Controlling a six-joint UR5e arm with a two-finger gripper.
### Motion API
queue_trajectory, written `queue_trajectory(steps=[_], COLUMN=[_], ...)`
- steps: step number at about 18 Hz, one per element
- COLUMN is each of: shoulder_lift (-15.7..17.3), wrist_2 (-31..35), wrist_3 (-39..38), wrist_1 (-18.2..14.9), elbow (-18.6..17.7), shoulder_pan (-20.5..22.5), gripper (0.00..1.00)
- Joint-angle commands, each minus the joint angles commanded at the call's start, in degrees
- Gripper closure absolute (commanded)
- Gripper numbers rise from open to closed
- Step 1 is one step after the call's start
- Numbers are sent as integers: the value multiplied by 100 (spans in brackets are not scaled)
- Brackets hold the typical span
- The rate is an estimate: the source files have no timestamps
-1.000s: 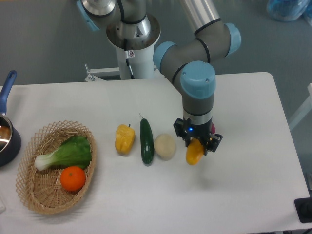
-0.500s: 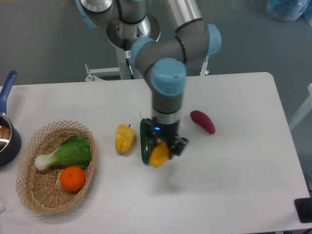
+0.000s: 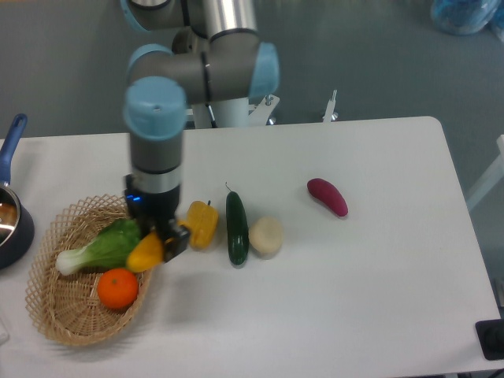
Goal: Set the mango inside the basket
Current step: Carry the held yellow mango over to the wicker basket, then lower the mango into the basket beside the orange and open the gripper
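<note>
Hand (image 3: 157,242) is clamped on the smooth yellow-orange mango (image 3: 146,252), directly above the right rim of the oval tan wicker basket (image 3: 52,315). Releasing here risks the mango striking the rim and rolling onto the worktop (image 3: 354,315), or landing on the round orange (image 3: 118,288) just below-left.

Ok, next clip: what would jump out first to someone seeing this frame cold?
The arm dominates the left half, its gripper shut on the mango over the right rim of the wicker basket. That basket already holds a bok choy and an orange. Beside it a yellow pepper, a cucumber and a pale round item lie in a row, with a purple eggplant apart to the right.
</note>
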Motion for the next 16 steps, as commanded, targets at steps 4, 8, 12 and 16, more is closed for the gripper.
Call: queue_trajectory(steps=[4, 8, 12, 16], shoulder_lift=[-660, -758, -714, -775], wrist_2=[-70, -132, -220, -176], wrist_3=[-298, -361, -484, -484], wrist_1=[18, 9, -9, 26], elbow=[555, 494, 336, 230], shoulder_pan=[-449, -739, -801, -801], gripper=[61, 54, 41, 6])
